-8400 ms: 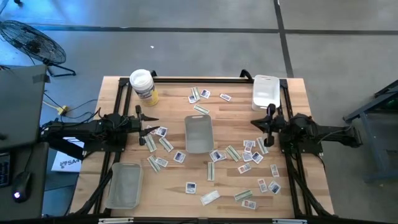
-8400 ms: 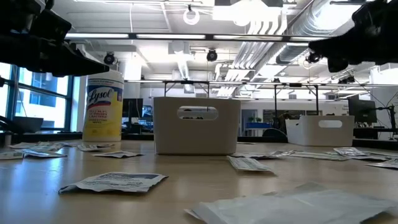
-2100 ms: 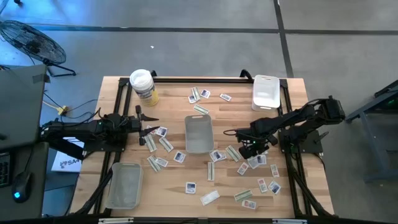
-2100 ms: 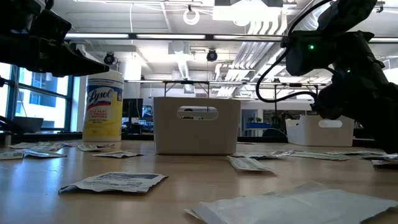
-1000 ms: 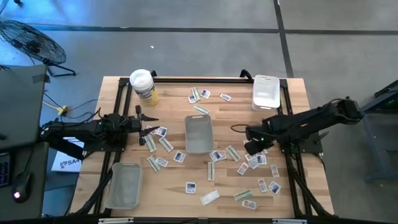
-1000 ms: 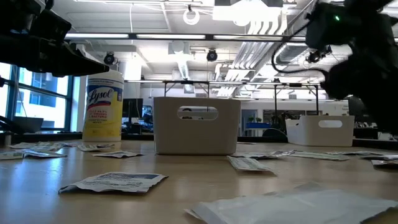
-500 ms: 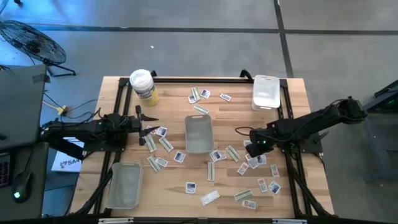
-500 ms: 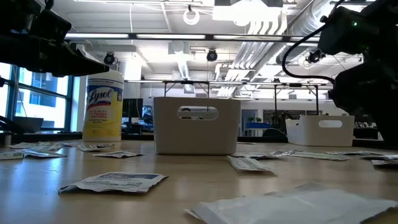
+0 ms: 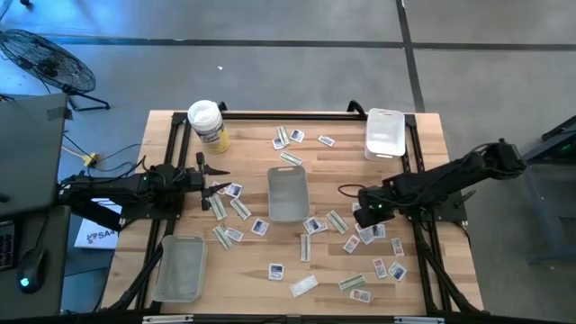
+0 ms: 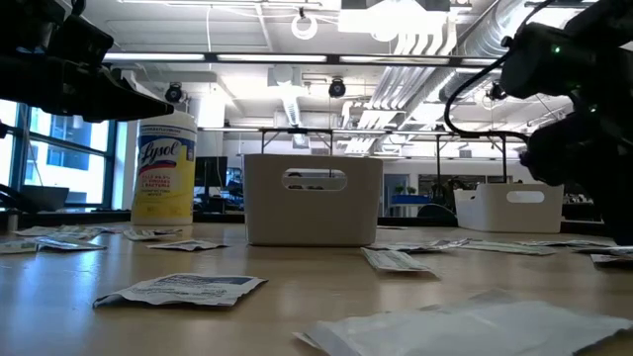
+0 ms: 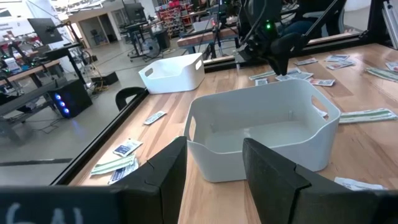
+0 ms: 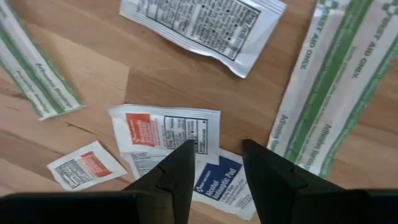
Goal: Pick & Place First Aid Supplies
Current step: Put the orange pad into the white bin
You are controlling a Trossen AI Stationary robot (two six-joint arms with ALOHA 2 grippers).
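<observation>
Hovering unclenched, the right hand (image 12: 214, 168) overlooks at least six packets (image 12: 169, 129); the left hand (image 11: 214, 158) waits released beside three trays (image 9: 288, 193).

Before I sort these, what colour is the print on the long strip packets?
Green, on the pale strip packets; clearest in the right wrist view.

white packets (image 12: 166, 127) w/ red & blue print, pale strips (image 12: 326, 81) w/ green stripe, white trays (image 11: 261, 127), yellow-label tub (image 9: 208, 123), tan wood table (image 9: 243, 279)
</observation>
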